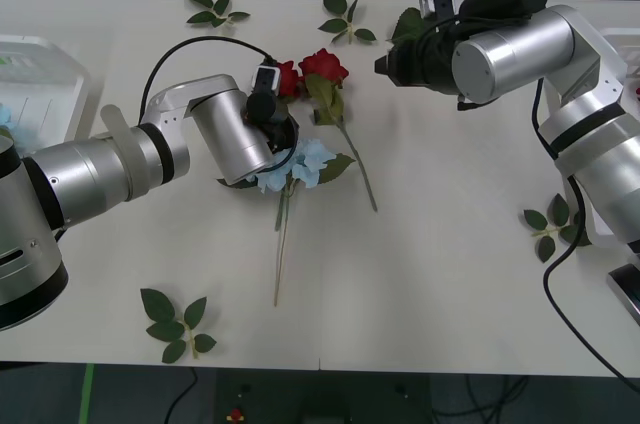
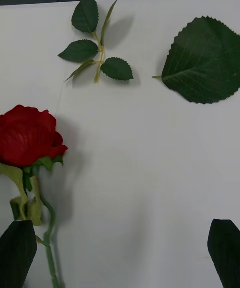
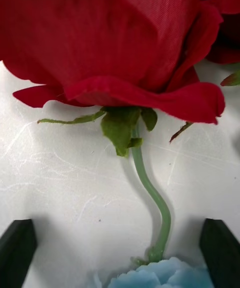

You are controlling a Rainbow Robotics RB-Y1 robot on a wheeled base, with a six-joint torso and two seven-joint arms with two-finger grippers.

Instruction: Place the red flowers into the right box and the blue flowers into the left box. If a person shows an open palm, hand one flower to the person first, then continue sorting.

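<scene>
- The table [image 1: 440,274] is white, with the flowers lying loose in its middle, between the two arms.
- The left box [image 1: 40,84], a shallow white tray, sits at the table's left edge; something pale blue shows at its rim, too cut off to identify. The right box [image 1: 625,54] is mostly hidden behind the right arm, so its contents cannot be told.
- A blue flower [image 1: 300,164], a fluffy pale cluster on a long thin stem, lies beneath the left gripper [image 3: 120,248], whose black fingers stand apart astride a rose's green stem.
- Two red flowers [image 1: 322,66] lie side by side, deep-red buds with leaves, just past that gripper.
- The right gripper [image 2: 120,253] hovers, fingers spread, near one rose.
- Loose leaf sprigs [image 1: 178,322] are scattered about.
</scene>
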